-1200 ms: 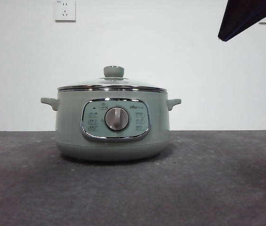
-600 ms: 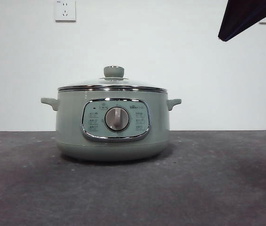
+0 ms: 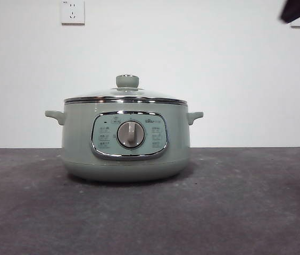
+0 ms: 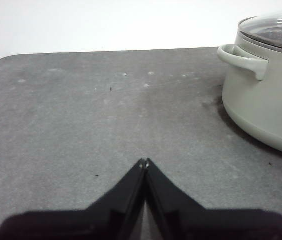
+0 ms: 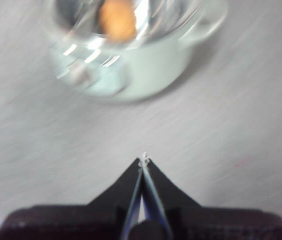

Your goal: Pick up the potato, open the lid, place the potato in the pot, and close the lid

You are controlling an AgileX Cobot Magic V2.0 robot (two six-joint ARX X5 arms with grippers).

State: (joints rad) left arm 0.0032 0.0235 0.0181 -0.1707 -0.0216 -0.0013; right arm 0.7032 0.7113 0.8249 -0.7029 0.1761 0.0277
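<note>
The pale green pot [image 3: 124, 141] stands mid-table with the glass lid [image 3: 126, 95] seated on it, its green knob [image 3: 127, 81] upright. In the blurred right wrist view the potato [image 5: 117, 20] shows as an orange shape inside the pot [image 5: 141, 65], under the lid. My right gripper [image 5: 144, 160] hangs high above the table, well clear of the pot, shut and empty. A dark tip of an arm [image 3: 299, 9] shows at the top right corner of the front view. My left gripper [image 4: 144, 162] is shut and empty, low over the table beside the pot [image 4: 266, 95].
The grey table [image 3: 246, 212] runs to a white wall with two sockets, one [image 3: 72, 11] at the upper left. The pot's side handles [image 3: 54, 116] stick out on both sides.
The dark arm at the top right has pulled up and away, now only a small tip. The right wrist view is motion-blurred. The pot and lid stay put.
</note>
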